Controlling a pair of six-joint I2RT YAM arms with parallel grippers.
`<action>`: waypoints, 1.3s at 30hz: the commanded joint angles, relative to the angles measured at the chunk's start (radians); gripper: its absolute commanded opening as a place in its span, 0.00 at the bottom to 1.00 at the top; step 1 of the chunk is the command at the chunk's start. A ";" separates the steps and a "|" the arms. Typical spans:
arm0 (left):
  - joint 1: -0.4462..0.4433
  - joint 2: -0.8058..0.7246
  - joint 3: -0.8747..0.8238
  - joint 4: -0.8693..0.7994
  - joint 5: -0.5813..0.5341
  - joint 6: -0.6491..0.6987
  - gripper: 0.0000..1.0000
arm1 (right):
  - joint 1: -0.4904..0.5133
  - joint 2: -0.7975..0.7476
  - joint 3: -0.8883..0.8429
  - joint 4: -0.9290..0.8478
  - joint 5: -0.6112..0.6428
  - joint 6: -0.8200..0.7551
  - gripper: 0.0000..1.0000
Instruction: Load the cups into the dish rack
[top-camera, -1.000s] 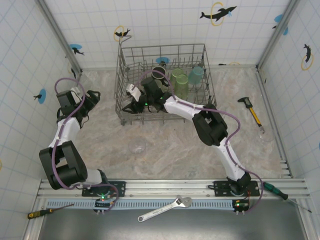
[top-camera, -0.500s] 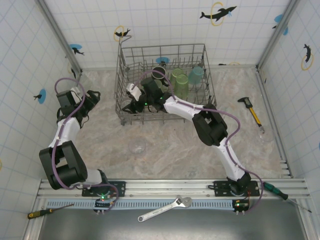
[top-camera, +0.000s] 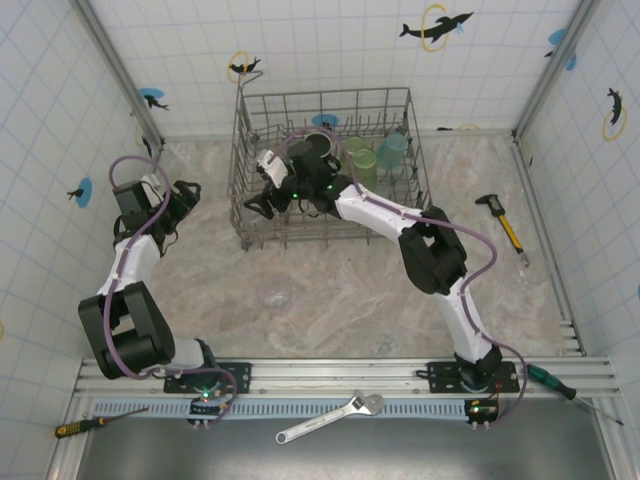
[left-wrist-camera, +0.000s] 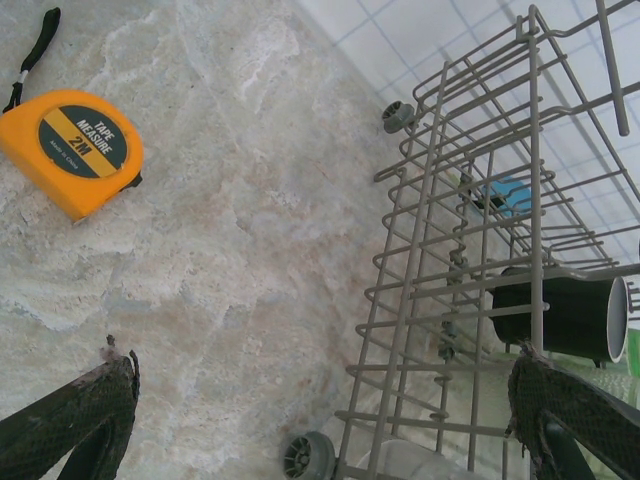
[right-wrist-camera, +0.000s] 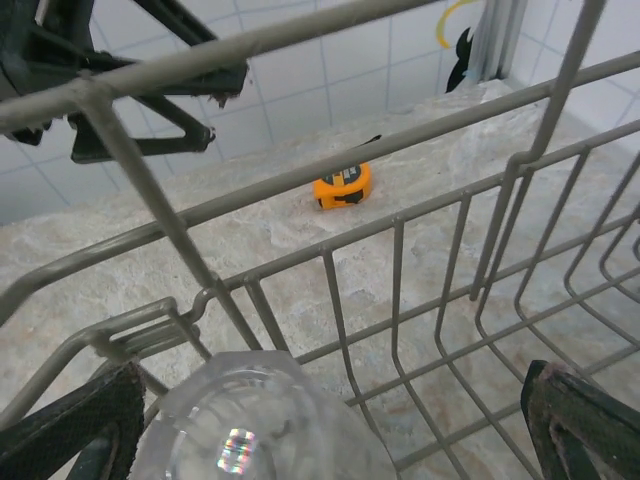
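A marbled surface (top-camera: 330, 290) carries a grey wire dish rack (top-camera: 420, 175) set against the far tiled wall. The right arm reaches over the rack's near edge, and the right gripper (top-camera: 262, 197) sits low inside the rack's left end. From the right wrist camera, its two dark fingers (right-wrist-camera: 70, 430) stand wide apart. A clear cup (right-wrist-camera: 255, 430) rests on the rack's wires between them, close to the left-hand finger and well clear of the other. Nothing is clamped. Whether the cup touches the nearer finger cannot be told.

Farther right in the rack stand two light-green tumblers (top-camera: 362, 168) and, just beyond them, a teal tumbler (top-camera: 392, 148). A black mug (left-wrist-camera: 560, 315) stands upright behind the wires near the rack's back.

The left gripper (top-camera: 188, 200) hangs over the bare surface just outside the rack's left wall, pointed towards it. Its fingers (left-wrist-camera: 80, 415) are spread fully and hold nothing. An orange tape measure (left-wrist-camera: 72, 150) lies on the surface beyond them.

A second clear cup (top-camera: 273, 292) stands alone on the surface in front of the rack, between the two arms and well apart from both grippers.
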 joint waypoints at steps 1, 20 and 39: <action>0.005 -0.029 -0.010 0.007 0.013 -0.010 0.97 | -0.010 -0.104 -0.024 0.068 0.002 0.075 0.99; 0.005 -0.123 -0.009 0.005 -0.017 -0.028 0.97 | -0.020 -0.444 -0.394 0.082 0.256 0.170 0.99; -0.001 -0.473 -0.099 -0.329 0.042 -0.055 0.98 | -0.069 -0.745 -0.673 -0.086 0.452 0.325 0.99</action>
